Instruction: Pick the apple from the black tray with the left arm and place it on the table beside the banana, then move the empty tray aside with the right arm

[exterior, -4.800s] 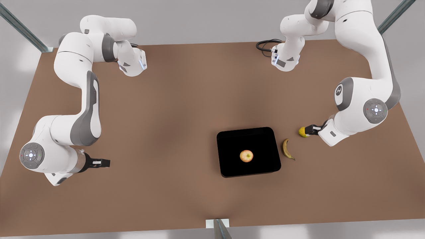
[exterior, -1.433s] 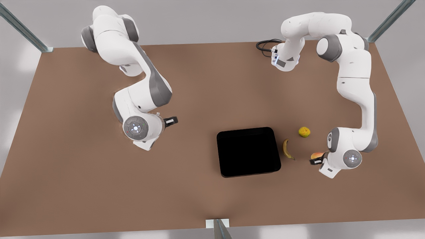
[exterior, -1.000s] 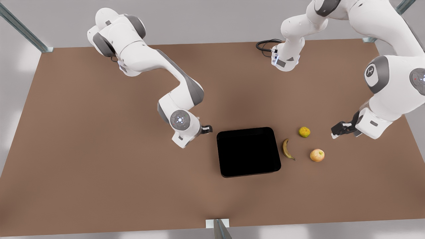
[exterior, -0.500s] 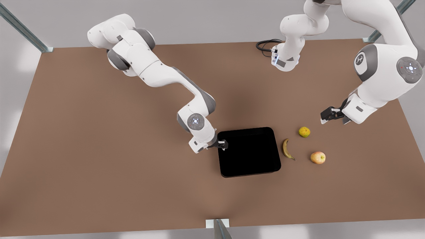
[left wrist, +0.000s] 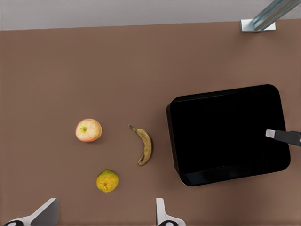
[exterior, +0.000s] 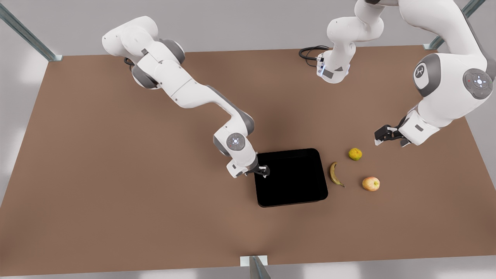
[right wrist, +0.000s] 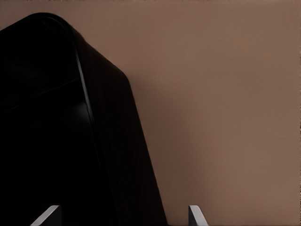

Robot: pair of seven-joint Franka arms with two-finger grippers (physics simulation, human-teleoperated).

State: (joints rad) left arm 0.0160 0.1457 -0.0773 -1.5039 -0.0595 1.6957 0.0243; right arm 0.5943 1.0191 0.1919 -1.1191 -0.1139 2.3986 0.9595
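Note:
The apple (exterior: pixel 371 183) (left wrist: pixel 88 130) lies on the brown table (exterior: pixel 155 217), just to the front view's right of the banana (exterior: pixel 336 174) (left wrist: pixel 145 146). The black tray (exterior: pixel 294 178) (left wrist: pixel 225 136) (right wrist: pixel 47 141) is bare. My left gripper (exterior: pixel 381 136) (left wrist: pixel 104 214) hangs open above the table, back from the fruits and holding nothing. Over the tray's edge on the front view's left, my right gripper (exterior: pixel 264 170) (right wrist: pixel 122 215) is open, and the tray's rim runs between its fingers.
A yellow-green lumpy fruit (exterior: pixel 355 154) (left wrist: pixel 107 181) lies behind the banana, close under the left gripper. A metal post (exterior: pixel 257 267) stands at the table's near edge. The table's left half in the front view is bare brown surface.
The left gripper carried the apple off the tray, let it go beside the banana and rose away. The right arm swung in from the front view's left to the tray's edge.

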